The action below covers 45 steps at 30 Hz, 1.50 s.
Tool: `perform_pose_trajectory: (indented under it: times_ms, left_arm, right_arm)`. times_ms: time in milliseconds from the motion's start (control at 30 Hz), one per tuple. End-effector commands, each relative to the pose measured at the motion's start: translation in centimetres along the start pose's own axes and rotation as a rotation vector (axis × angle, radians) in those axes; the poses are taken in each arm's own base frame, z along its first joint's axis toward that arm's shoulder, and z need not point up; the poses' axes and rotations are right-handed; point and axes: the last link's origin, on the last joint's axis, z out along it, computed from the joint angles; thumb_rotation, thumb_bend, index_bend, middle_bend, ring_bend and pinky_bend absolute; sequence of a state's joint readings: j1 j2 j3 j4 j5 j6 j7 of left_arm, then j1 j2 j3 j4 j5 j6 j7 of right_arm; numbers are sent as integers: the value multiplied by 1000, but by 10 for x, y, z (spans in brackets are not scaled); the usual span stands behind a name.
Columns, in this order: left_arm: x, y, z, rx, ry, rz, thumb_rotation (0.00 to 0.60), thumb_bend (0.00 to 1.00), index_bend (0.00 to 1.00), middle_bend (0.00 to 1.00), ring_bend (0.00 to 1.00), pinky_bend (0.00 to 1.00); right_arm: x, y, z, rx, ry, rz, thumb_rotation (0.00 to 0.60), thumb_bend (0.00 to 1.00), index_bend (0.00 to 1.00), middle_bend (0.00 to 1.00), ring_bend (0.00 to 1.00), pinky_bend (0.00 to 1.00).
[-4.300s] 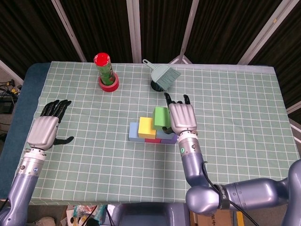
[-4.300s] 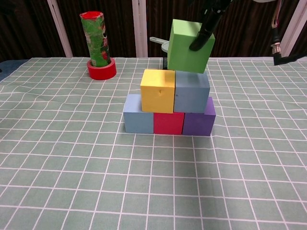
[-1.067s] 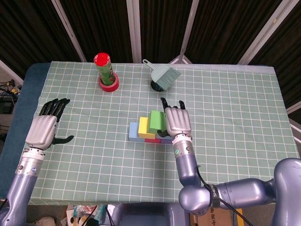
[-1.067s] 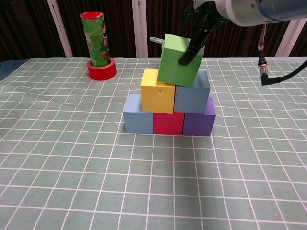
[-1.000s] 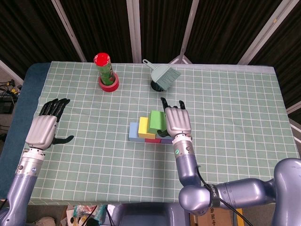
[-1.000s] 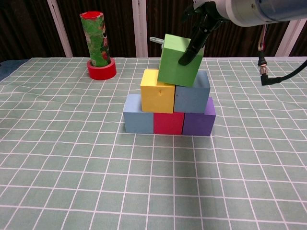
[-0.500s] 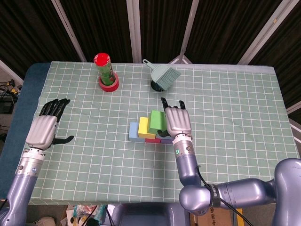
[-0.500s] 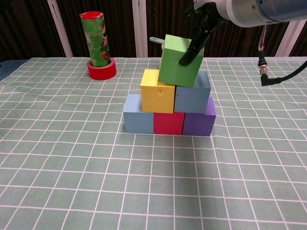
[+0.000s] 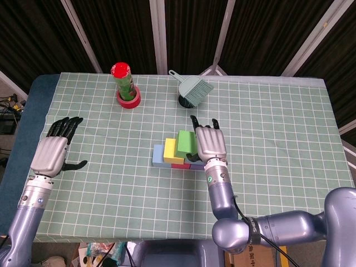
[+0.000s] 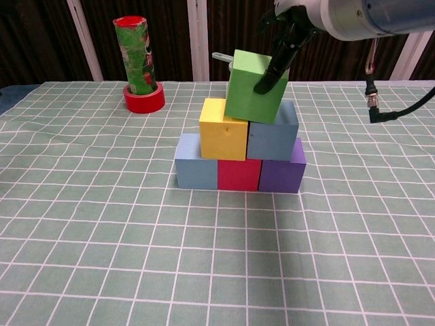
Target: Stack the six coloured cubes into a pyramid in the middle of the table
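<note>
In the middle of the table a blue cube (image 10: 196, 170), a red cube (image 10: 239, 174) and a purple cube (image 10: 281, 173) form the bottom row. On them stand a yellow cube (image 10: 223, 138) and a grey-blue cube (image 10: 272, 139). A green cube (image 10: 248, 92) (image 9: 186, 141) sits tilted on top of those two, held by my right hand (image 9: 210, 142), whose dark fingers (image 10: 273, 66) press its front face. My left hand (image 9: 53, 151) hovers open far to the left, holding nothing.
A green can with a red cap (image 9: 123, 78) stands in a red tape ring (image 10: 143, 98) at the back left. A grey dustpan brush (image 9: 193, 89) stands behind the stack. Dark curtains and the table's far edge lie beyond.
The green cube has come down and to the left, from above the grey-blue cube onto the top of the second row. Over the last second almost nothing moved.
</note>
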<state>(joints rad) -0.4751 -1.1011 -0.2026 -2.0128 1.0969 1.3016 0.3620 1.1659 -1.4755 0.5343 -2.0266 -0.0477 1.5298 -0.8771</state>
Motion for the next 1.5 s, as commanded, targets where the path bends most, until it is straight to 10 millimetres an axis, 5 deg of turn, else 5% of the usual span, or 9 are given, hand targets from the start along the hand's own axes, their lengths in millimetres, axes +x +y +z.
perform_pose_trajectory:
  times_ms: [33, 767, 1500]
  left_arm:
    - [0, 0, 0, 0, 0, 0, 600, 166, 0, 51, 0, 0]
    - [1, 0, 0, 6, 0, 1, 600, 167, 0, 51, 0, 0]
    - [3, 0, -1, 6, 9, -3, 600, 167, 0, 51, 0, 0]
  right_arm:
    - [-1, 0, 0, 1, -2, 0, 600, 317, 0, 474, 298, 0]
    - [-6, -1, -1, 25, -24, 2, 600, 317, 0, 416, 239, 0]
    - [-4, -4, -6, 43, -22, -15, 600, 315, 0, 59, 82, 0]
